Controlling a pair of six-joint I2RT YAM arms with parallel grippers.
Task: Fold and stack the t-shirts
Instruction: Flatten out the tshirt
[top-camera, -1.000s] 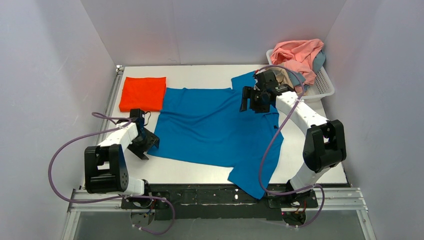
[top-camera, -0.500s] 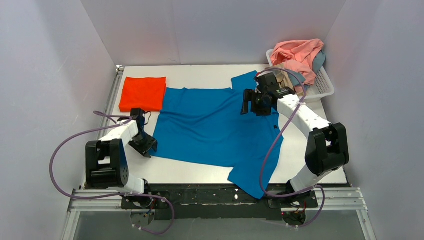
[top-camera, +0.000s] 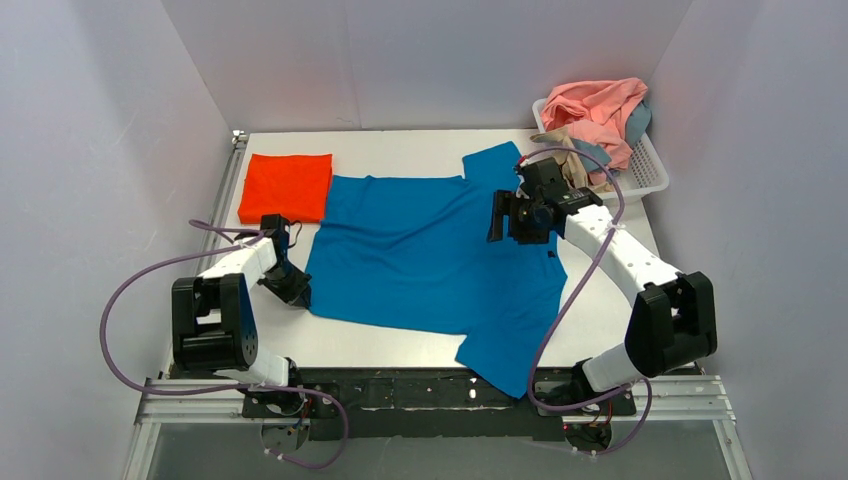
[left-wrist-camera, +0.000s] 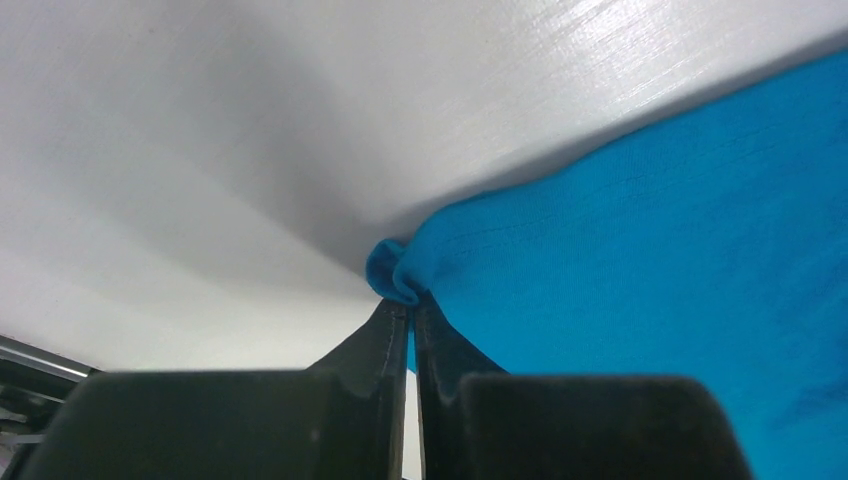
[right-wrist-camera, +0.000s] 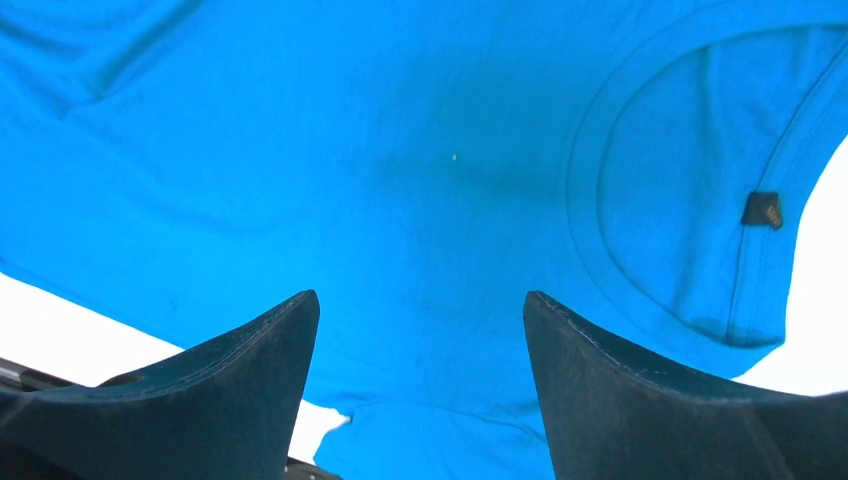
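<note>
One shirt is done: the orange-red t-shirt (top-camera: 286, 186) lies folded into a neat rectangle on the table (top-camera: 400, 145), beyond your left gripper (top-camera: 296, 293) and apart from it. The bright blue t-shirt (top-camera: 430, 255) is the piece in hand. It lies spread flat between your two grippers, with one sleeve hanging over the near table edge. In the left wrist view your left fingers are clamped on a small bunched corner of the blue hem; the pinched cloth sits right at their tips. Your right gripper (top-camera: 503, 215) hovers above the shirt with its fingers spread wide and nothing between them. In the right wrist view the neckline (right-wrist-camera: 700, 200) and its small dark label (right-wrist-camera: 763, 208) lie just beyond the right-hand finger, and plain blue chest cloth shows through the gap. Judged from this, no fold has yet been made in the blue shirt. Off to the far side of the right fingers, the white basket (top-camera: 650, 172) holds a heap: a pink t-shirt (top-camera: 600, 108), a tan t-shirt (top-camera: 570, 158) and a dusty blue t-shirt (top-camera: 637, 120), all unfolded. By this count, one of five shirts is complete, and four are left to fold and stack.
</note>
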